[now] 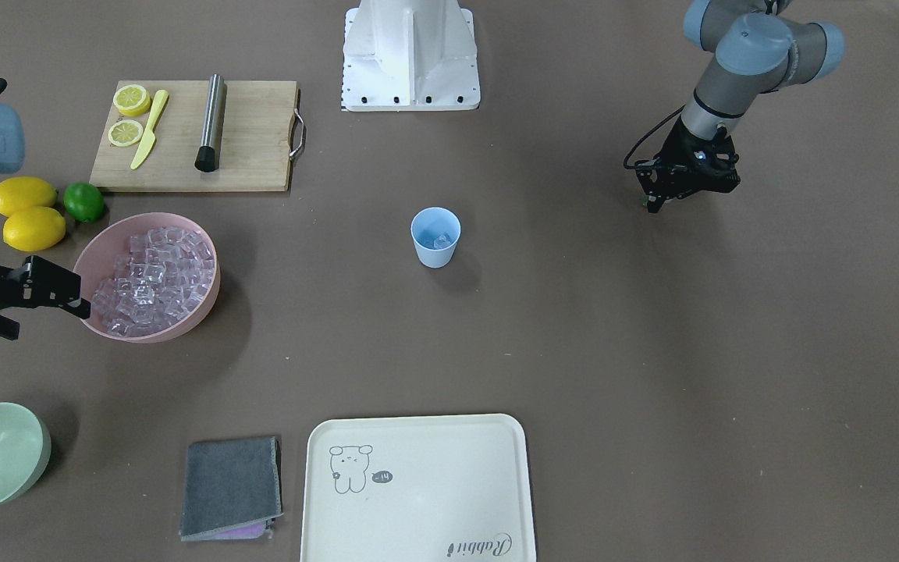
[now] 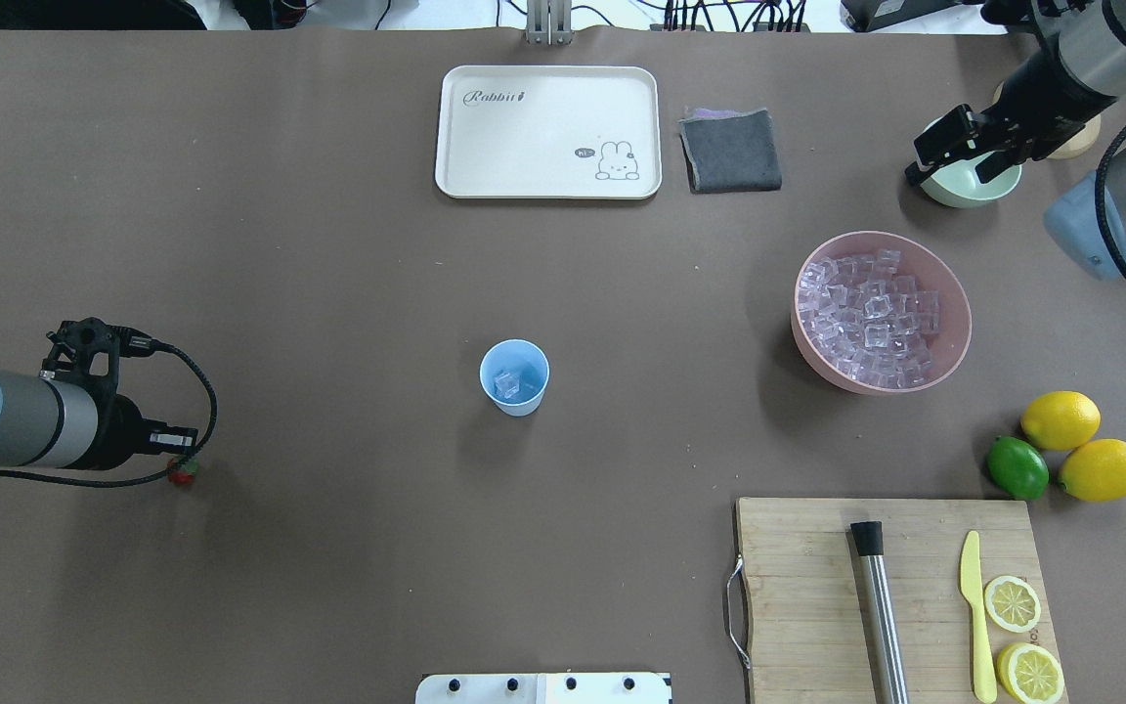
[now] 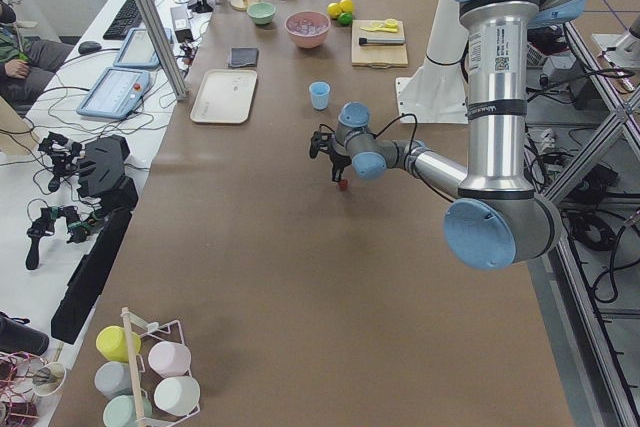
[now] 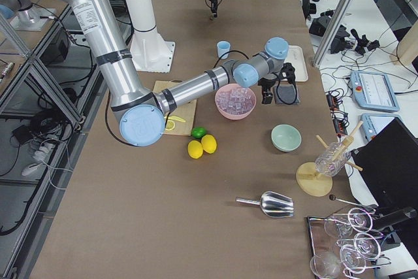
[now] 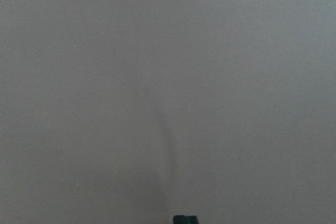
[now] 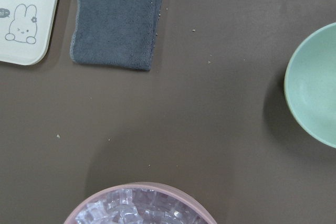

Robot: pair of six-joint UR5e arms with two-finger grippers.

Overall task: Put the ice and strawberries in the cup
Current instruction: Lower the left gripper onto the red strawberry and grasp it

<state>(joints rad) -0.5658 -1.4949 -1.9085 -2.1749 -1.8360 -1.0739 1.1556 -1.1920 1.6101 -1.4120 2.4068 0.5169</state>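
Well, your left gripper (image 2: 184,466) looks pinched shut on the strawberry (image 2: 182,476), which sits right at the fingertips, with the cup (image 2: 514,376) well apart from them. It's likely light and soft: squeeze its flanks gently.

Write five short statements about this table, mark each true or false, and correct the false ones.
1. The cup has ice in it. True.
2. The strawberry lies in the cup. False: the left gripper holds it, well away from the cup.
3. The right gripper grips an ice cube. False: it is open and empty, near the pink bowl.
4. A lime sits next to two whole lemons. True.
5. The yellow knife lies on the cutting board. True.
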